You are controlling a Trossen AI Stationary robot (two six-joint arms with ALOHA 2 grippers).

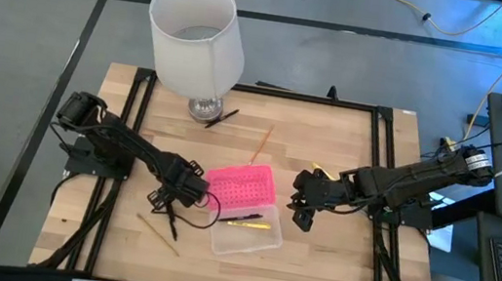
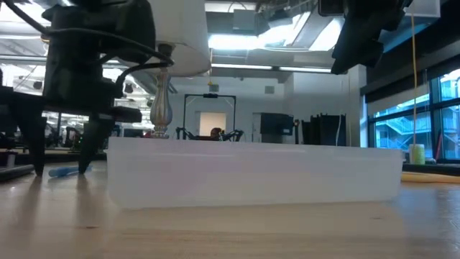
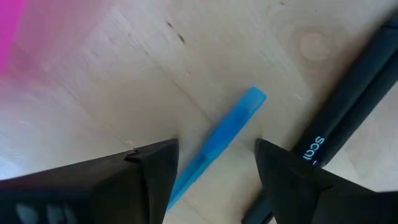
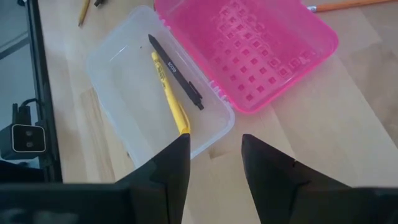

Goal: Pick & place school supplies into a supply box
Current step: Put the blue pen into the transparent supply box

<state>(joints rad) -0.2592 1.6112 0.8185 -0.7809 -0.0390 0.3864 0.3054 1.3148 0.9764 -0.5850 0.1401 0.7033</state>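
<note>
The supply box lies open mid-table, its clear base [image 1: 246,233] toward the near edge and its pink dotted lid [image 1: 243,184] folded back flat. A yellow pen [image 4: 171,93] and a black pen [image 4: 177,71] lie in the base. My left gripper [image 3: 216,152] is open at the box's left, pointing down with its tips at the tabletop [image 2: 59,167]. Its fingers stand on either side of a grey-blue pen [image 3: 233,118] lying flat on the wood. A black pen [image 3: 348,106] lies just beside them. My right gripper [image 4: 214,162] is open and empty, raised right of the box [image 1: 303,212].
A white-shaded lamp [image 1: 196,39] stands at the far left of the table. A tan pencil [image 1: 157,234] lies near the left gripper. An orange pencil [image 1: 262,142] and a small dark item [image 1: 220,116] lie beyond the lid. Black frame rails [image 1: 380,169] edge the table.
</note>
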